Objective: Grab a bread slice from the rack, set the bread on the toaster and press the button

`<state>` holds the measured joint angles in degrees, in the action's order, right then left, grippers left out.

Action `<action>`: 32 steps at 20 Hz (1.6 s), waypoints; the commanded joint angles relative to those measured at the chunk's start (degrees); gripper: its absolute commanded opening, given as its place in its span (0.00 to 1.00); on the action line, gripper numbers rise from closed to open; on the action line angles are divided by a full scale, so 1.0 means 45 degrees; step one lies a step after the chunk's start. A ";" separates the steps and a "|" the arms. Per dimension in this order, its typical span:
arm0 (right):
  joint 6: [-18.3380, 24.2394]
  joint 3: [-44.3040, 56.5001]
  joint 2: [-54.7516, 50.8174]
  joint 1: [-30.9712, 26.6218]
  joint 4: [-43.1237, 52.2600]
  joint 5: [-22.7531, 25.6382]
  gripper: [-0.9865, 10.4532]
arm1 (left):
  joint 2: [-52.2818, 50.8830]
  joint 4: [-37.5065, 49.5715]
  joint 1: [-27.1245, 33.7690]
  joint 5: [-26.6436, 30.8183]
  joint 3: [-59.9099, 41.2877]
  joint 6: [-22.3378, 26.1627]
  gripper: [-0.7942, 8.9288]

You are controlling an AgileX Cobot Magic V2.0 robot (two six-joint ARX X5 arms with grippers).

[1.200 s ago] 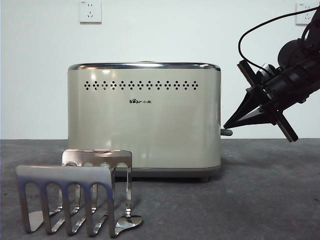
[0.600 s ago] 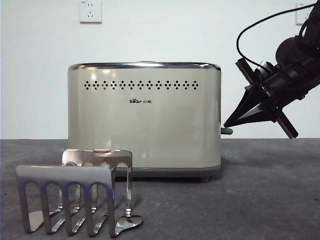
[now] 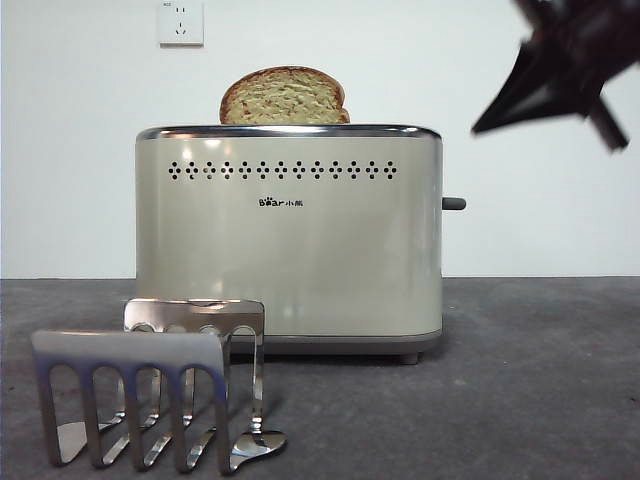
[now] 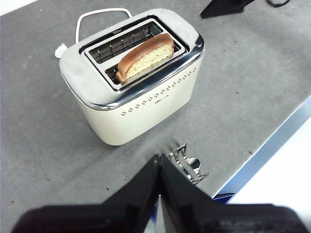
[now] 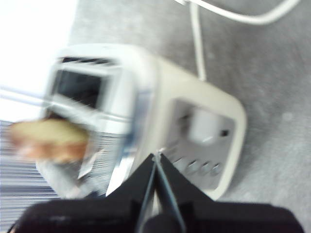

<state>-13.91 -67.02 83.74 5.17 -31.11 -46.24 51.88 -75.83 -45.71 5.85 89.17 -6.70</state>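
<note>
Right hand [image 3: 480, 128] pinched together, brown-crusted slice of bread [image 3: 285, 98] atop toaster [image 3: 290, 240]

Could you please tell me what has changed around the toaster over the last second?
The slice of bread has popped up above the toaster rim, and the side lever now sits higher. The right gripper, shut, has lifted away from the lever to the upper corner. The rack has not moved.
</note>
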 commanded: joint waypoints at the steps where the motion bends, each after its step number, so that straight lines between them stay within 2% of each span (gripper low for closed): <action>1: 0.1083 0.0146 -0.1409 0.0010 -0.0695 0.0369 0.08 | -0.0029 0.0044 -0.0019 0.0034 -0.0068 -0.0034 0.08; 4: 0.1943 0.0141 -0.3653 0.0010 -0.1681 0.1593 0.08 | -0.0029 0.0044 -0.0019 0.0034 -0.0058 -0.0029 0.08; 8: 0.2628 0.0141 -0.6552 0.0010 -0.2302 0.3279 0.09 | 0.0112 0.0049 -0.0019 0.0039 -0.0058 -0.0034 0.08; 13: 0.4104 0.0141 -0.7970 0.0010 -0.2501 0.4881 0.09 | 0.0534 0.0049 -0.0019 0.0034 -0.0058 -0.0034 0.08; 16: 0.4250 0.0141 -0.8233 0.0010 -0.2569 0.5940 0.09 | 0.0967 0.0049 -0.0019 0.0034 -0.0058 -0.0034 0.08; 24: 0.4250 0.0141 -0.7805 0.0010 -0.3988 0.6994 0.09 | 0.2448 0.0058 0.0039 0.0039 -0.0083 -0.0034 0.08; 29: 0.4250 0.0141 -0.7179 0.0010 -0.5231 0.7344 0.09 | 0.2905 0.0063 0.0787 -0.0403 -0.0083 -0.0034 0.08; 30: 0.4250 0.0141 -0.7033 0.0010 -0.5489 0.7373 0.09 | 0.2905 0.0078 0.1078 -0.0442 -0.0087 0.0102 0.08; 32: 0.4250 0.0141 -0.6742 0.0010 -0.5926 0.7402 0.09 | 0.2832 0.0559 0.1812 -0.0253 -0.0180 0.1491 0.08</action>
<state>4.97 -66.96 53.47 5.17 -58.08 -13.23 64.77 -73.63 -38.02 4.19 88.73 -3.86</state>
